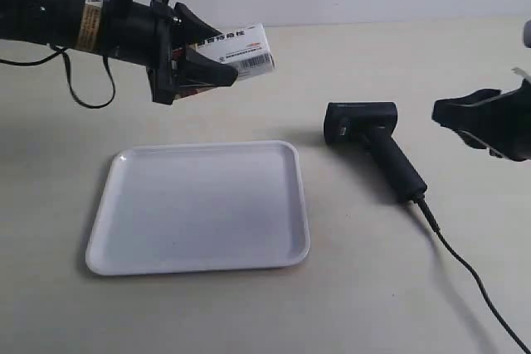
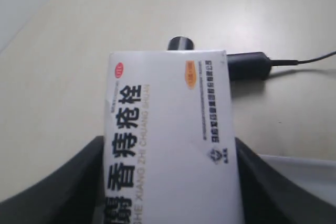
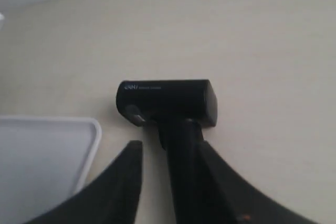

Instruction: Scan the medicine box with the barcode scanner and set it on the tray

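Note:
The medicine box point(image 1: 241, 51) is held up in the air, above the table behind the tray, with my left gripper point(image 1: 226, 57) shut on it. In the left wrist view the white box point(image 2: 168, 103) with dark characters fills the space between the two black fingers point(image 2: 79, 182), and its barcode side shows in the exterior view. The black barcode scanner point(image 1: 373, 134) lies on the table right of the tray. My right gripper point(image 1: 448, 120) hovers open to the scanner's right, apart from it. In the right wrist view the scanner point(image 3: 168, 98) lies ahead, its handle lining up between the open fingers of the right gripper point(image 3: 168, 145).
The white tray point(image 1: 199, 205) lies flat at the front left with nothing on it; its corner shows in the right wrist view point(image 3: 47, 156). The scanner's black cable point(image 1: 473, 275) trails to the front right corner. A pale wall bounds the table at the back.

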